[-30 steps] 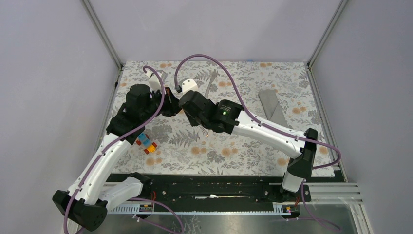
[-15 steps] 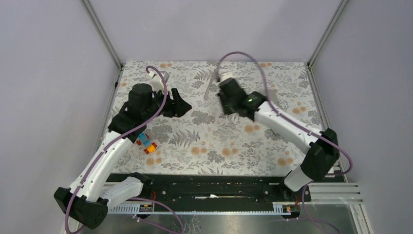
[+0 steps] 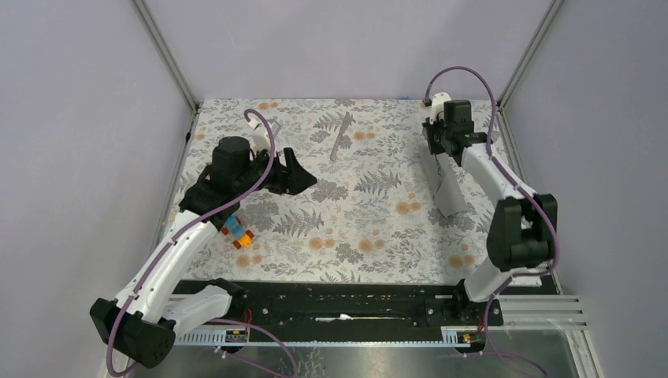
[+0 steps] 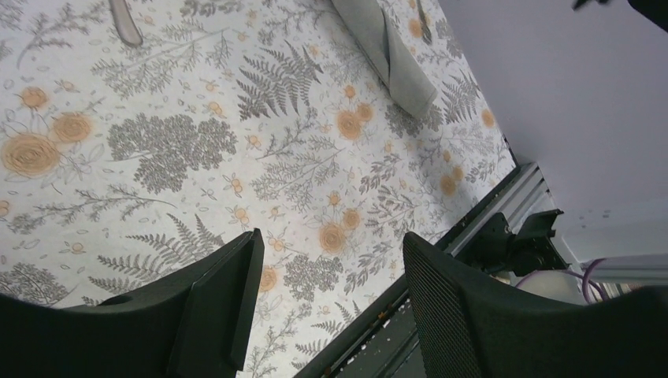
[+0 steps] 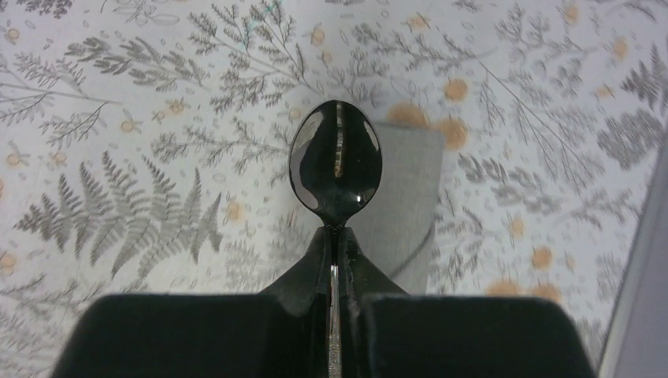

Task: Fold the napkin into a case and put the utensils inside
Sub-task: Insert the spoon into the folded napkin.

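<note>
Top external view shows the left arm rising from its base at the lower left, bent at the elbow, and reaching to the middle left of the frame. There the left gripper (image 3: pixel 302 172) hangs over the floral tablecloth (image 3: pixel 354 228) with its jaws released and nothing between them. Small toy blocks (image 3: pixel 239 235) lie just beside its forearm. The right arm stands folded steeply along the right edge. Its wrist is near the upper right corner of the cloth, close to the metal frame post (image 3: pixel 520 71), and the right gripper (image 3: pixel 439 153) points down over the far end of the grey case (image 3: pixel 450 193). A second utensil (image 3: pixel 341 135) lies alone at the upper middle, well apart from both grippers, and the wide middle of the cloth is open. Left wrist view looks obliquely across the table: the two dark fingers (image 4: pixel 220 299) stand wide apart, and the case (image 4: pixel 394 55) lies at the upper middle. The second utensil (image 4: pixel 124 20) is cut by the upper left edge, and the black table rail (image 4: pixel 504 228) runs at the lower right. Right wrist view shows the jaws clenched on the neck of a shiny spoon (image 5: pixel 335 165). Its bowl sticks out forward, above one end of the case (image 5: pixel 410 205), and a pale wall or frame edge (image 5: pixel 642 260) runs close along the right side.
</note>
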Robot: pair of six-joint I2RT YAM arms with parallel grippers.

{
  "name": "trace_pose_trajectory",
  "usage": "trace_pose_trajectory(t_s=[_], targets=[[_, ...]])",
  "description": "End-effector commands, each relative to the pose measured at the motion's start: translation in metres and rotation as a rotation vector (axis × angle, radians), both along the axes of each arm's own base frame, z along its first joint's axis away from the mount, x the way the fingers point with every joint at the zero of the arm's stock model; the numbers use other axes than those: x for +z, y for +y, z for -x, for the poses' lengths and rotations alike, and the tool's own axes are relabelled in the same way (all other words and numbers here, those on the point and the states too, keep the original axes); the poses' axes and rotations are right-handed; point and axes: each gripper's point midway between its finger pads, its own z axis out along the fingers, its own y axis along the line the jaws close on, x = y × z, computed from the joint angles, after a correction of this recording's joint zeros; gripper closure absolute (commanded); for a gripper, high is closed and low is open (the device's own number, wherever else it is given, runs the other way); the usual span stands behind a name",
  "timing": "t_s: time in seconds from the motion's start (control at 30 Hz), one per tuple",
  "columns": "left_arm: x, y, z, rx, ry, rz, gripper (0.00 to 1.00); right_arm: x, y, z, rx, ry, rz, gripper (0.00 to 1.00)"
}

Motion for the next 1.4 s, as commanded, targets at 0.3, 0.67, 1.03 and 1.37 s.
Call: trace_pose_trajectory(t_s=[0.3, 0.67, 1.03, 1.37], targets=[[-0.004, -0.004, 0.006, -0.040, 0.009, 0.017, 0.30, -0.048, -0.016, -0.087, 0.151, -0.046, -0.038, 1.00], [-0.006, -0.005, 0.005, -0.044, 0.017, 0.016, 0.30, -0.079, -0.019, -0.093, 0.153, -0.022, -0.051, 1.00], [-0.006, -0.005, 0.007, -0.050, 0.016, 0.014, 0.30, -0.079, -0.039, -0.084, 0.090, -0.041, -0.054, 1.00], [-0.004, -0.006, 0.009, -0.058, 0.013, 0.020, 0.30, -0.084, -0.039, -0.062, 0.076, -0.021, -0.062, 1.00]])
